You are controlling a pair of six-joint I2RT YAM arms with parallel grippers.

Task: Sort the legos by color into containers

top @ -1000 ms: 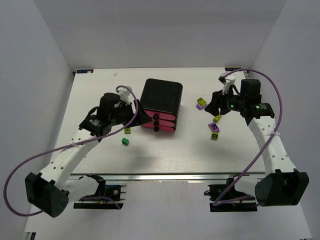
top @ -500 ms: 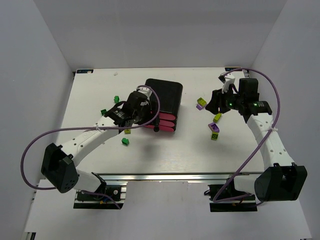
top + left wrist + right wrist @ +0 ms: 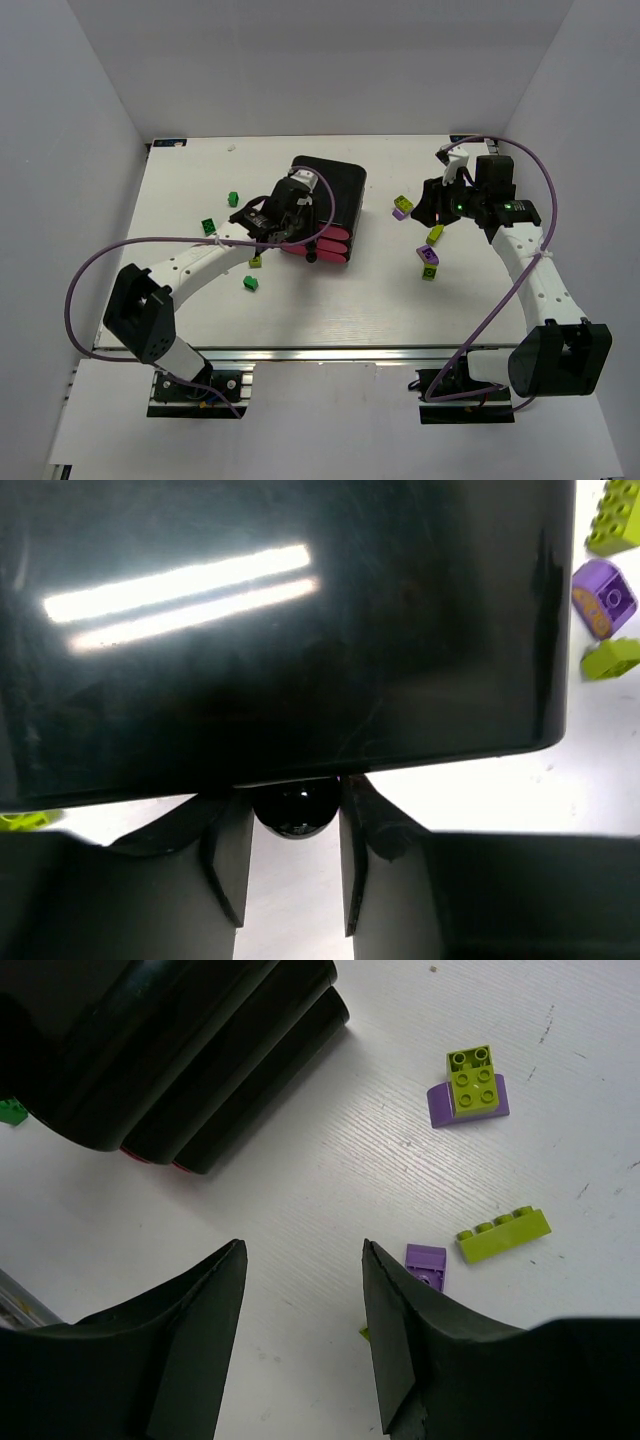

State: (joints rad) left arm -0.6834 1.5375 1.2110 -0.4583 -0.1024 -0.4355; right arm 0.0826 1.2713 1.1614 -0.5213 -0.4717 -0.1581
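At drawer casing [image 3: 300, 630] front, left tool [image 3: 294, 825] clamped on black knob [image 3: 294, 808]; right tool [image 3: 302, 1252] apart, empty.

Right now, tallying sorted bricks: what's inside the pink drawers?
The drawers sit shut in the casing; only pink fronts and black knobs show, one knob in the left gripper. Contents are hidden.

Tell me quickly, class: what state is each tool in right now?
Left tool: closed on a black drawer knob.
Right tool: open, holding nothing.
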